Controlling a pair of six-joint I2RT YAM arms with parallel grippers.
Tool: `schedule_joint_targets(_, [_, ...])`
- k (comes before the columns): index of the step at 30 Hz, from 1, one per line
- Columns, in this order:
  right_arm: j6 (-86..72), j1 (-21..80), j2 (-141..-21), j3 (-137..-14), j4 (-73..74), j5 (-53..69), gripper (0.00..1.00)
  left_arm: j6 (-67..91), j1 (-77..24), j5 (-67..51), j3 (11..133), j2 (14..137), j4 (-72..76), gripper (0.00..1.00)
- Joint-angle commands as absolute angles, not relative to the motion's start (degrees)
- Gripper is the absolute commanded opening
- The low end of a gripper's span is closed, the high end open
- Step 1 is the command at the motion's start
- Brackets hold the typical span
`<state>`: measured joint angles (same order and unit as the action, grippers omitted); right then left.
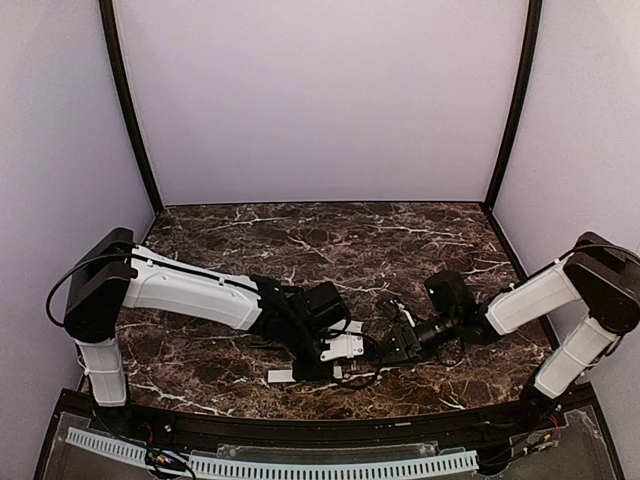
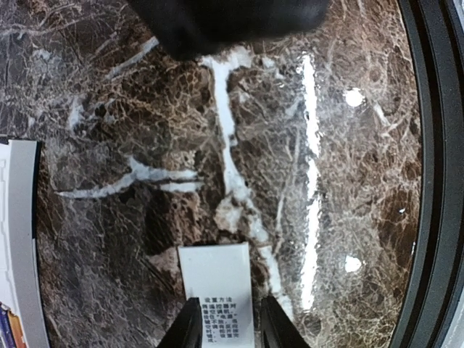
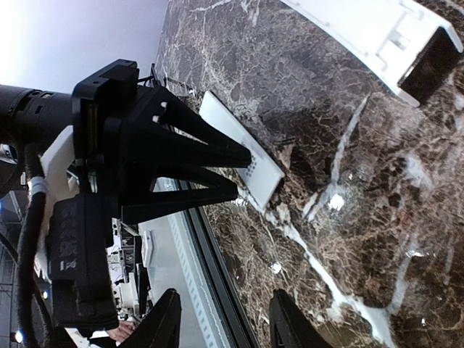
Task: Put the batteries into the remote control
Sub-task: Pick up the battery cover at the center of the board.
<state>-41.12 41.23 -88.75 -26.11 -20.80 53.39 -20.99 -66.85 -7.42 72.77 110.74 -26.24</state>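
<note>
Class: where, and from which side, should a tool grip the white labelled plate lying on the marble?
Pinch the plate across its long edges, approaching over its short end; thin and flat, it offers only those narrow edges for purchase.

The left arm (image 1: 190,290) and right arm (image 1: 530,300) share one build in the overhead view: smooth white shells on the long links, blocky black housings at the joints, and black wrists. A thin black cable (image 1: 50,295) arcs beside the left shoulder, near the frame's left edge. Seen from the right wrist, the left gripper (image 3: 244,174) is matte black, with long tapering wedge fingers on a square frame dotted with pale screws (image 3: 156,118). A black block below it carries faint lettering (image 3: 65,243). The right gripper (image 3: 226,301) shows two rounded black fingertips at the bottom edge.
</note>
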Motion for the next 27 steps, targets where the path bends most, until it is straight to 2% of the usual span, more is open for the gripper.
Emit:
schedule_joint_targets(1, [-47.42,43.10,-91.93,-26.19,-31.30,55.31,0.41,-20.47,-67.23,-6.73,71.31,107.47,-25.88,0.28])
schedule_joint_targets(6, [-49.07,44.35,-93.87,-26.73,-33.21,54.52,0.43,-20.56,-67.29,-6.80,71.02,107.10,-24.99,0.29])
schedule_joint_targets(11, [-48.50,44.38,-91.64,-26.59,-31.44,52.84,0.43,-20.14,-67.31,-6.31,70.63,106.97,-26.26,0.47])
schedule_joint_targets(15, [-49.40,44.38,-90.35,-25.93,-29.97,50.87,0.43,-19.52,-67.29,-6.57,70.80,108.26,-27.26,0.54])
schedule_joint_targets(25, [-57.65,44.38,-87.63,-20.99,-35.36,46.80,0.46,-19.05,-67.26,-6.79,75.13,114.13,-35.17,0.47])
schedule_joint_targets(27, [-59.20,44.44,-89.10,-20.52,-38.38,47.48,0.47,-18.93,-67.20,-6.44,75.86,115.15,-36.00,0.43])
